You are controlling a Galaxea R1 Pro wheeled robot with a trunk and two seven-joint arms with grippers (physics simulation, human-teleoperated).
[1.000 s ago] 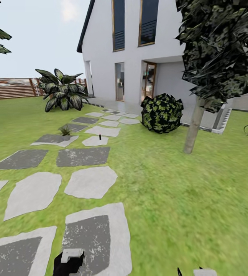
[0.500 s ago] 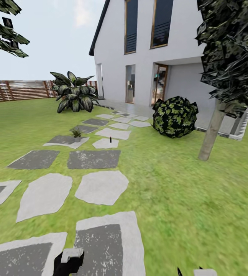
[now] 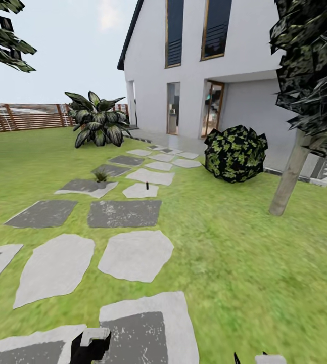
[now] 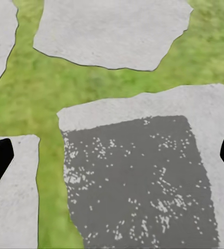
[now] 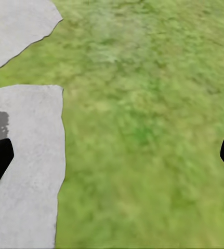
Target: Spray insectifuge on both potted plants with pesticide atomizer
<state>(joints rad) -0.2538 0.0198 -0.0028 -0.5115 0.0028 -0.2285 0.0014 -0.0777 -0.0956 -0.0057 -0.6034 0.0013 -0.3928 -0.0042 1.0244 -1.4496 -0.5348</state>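
Observation:
One potted plant (image 3: pixel 101 176), a small green rosette, sits far ahead on a grey stepping stone (image 3: pixel 85 186) in the garden lawn (image 3: pixel 234 253). The other potted plant is out of view. To its right a tiny dark upright object (image 3: pixel 147 185) stands on a pale stone; it may be the pesticide atomizer, but it is too small to tell. No insectifuge specks can be made out at this distance. My left gripper (image 3: pixel 90 346) (image 4: pixel 112 161) hangs open over a grey-and-white stone (image 4: pixel 137 176). My right gripper (image 3: pixel 264 359) (image 5: pixel 112 161) is open above grass beside a stone.
A path of stepping stones (image 3: pixel 135 255) leads toward a white house (image 3: pixel 203 76). A big dark-leaved shrub (image 3: pixel 97 126) and a slatted fence (image 3: pixel 21 117) stand at the back left. On the right are a round clipped bush (image 3: pixel 235 154) and a tree trunk (image 3: pixel 289 177).
The camera has moved: the whole scene has shifted rightward in the picture and come slightly nearer. A green rosette at the right edge has left the view. Both grippers hold the same pose.

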